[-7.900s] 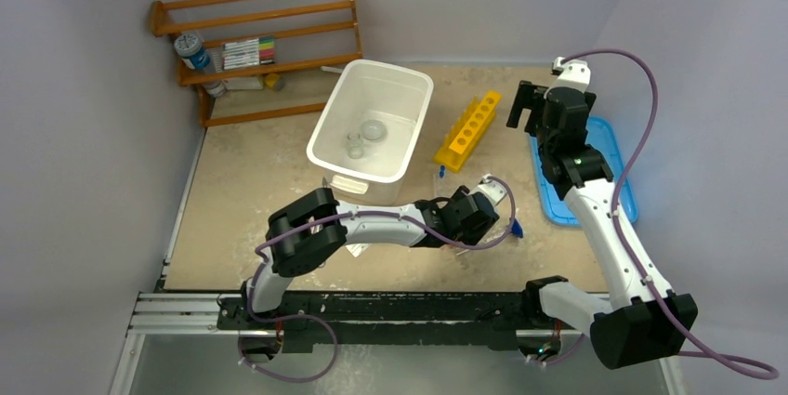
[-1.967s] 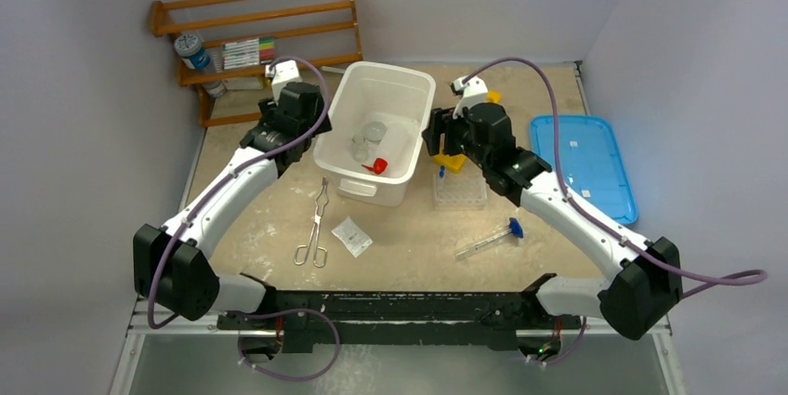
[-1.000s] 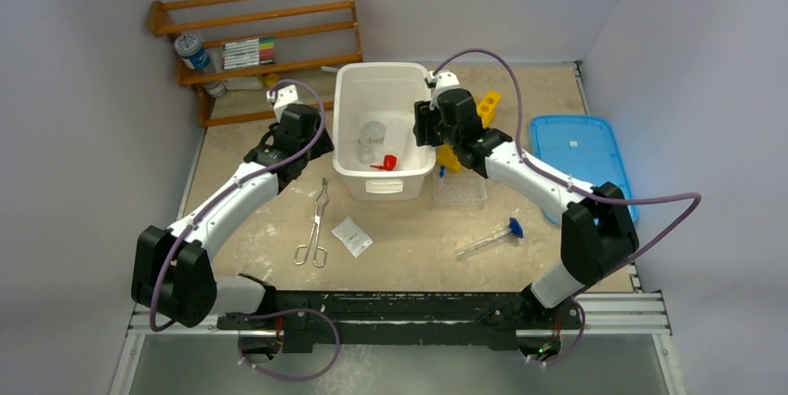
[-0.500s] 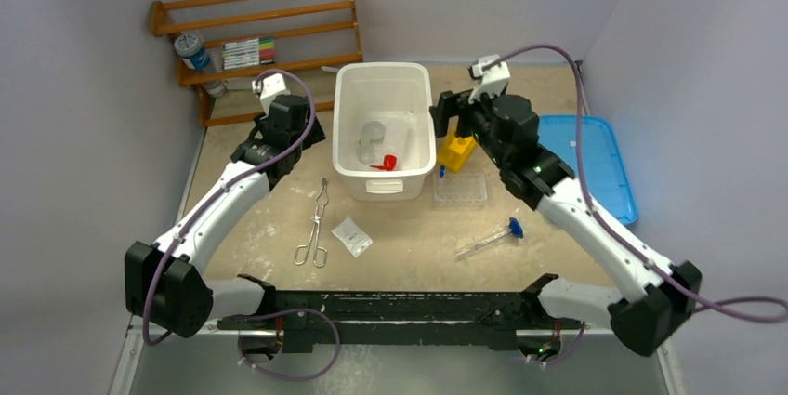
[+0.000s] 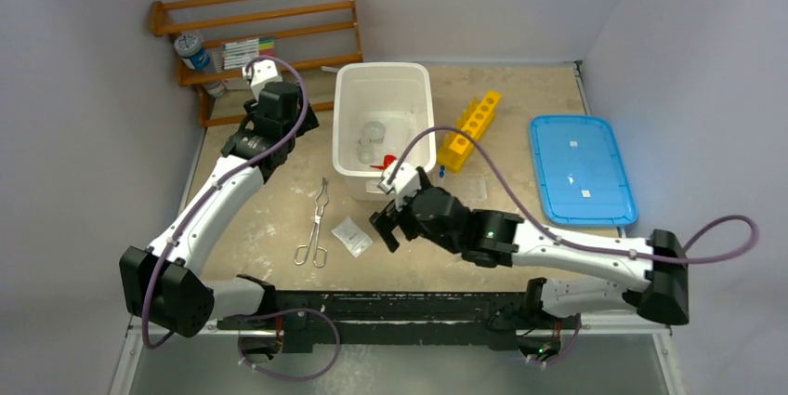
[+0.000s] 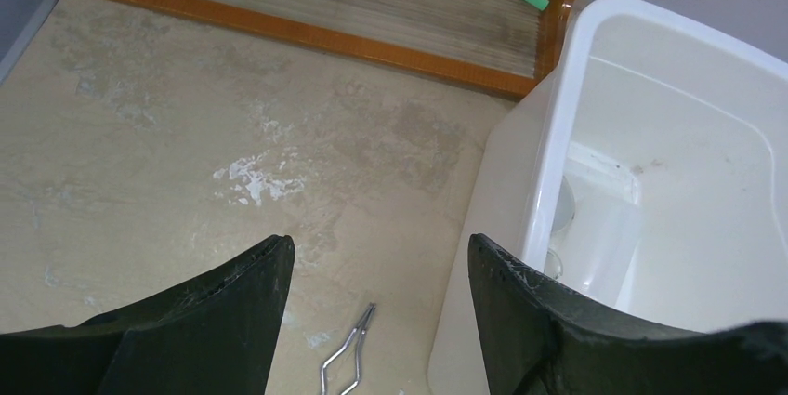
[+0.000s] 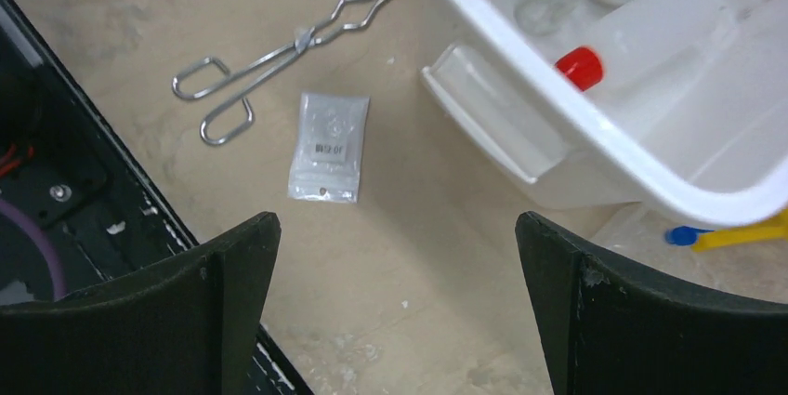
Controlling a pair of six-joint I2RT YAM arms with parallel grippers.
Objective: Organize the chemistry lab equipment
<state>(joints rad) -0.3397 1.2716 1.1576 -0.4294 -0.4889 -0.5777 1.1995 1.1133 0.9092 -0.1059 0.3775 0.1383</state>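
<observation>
The sorting looks about half done. Low in the overhead view the right hand (image 7: 398,223), fingers wide apart and empty, hangs near the dish packet (image 7: 327,146) and the tongs (image 7: 279,60), both loose on the bench (image 7: 418,256); higher, the white tub (image 6: 516,181) holds the red-capped squeeze bottle (image 7: 632,42) and small glass jar (image 7: 548,0); the left hand (image 6: 378,246), apart and empty, hovers beside its left wall.

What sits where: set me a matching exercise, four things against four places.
Things:
1. tongs
2. squeeze bottle
3. blue lid
4. markers

Places:
A. in the white bin
B. on the wooden rack
C. on the table, beside the small packet
D. flat at the table's right side

Pairs: 1-C, 2-A, 3-D, 4-B
</observation>
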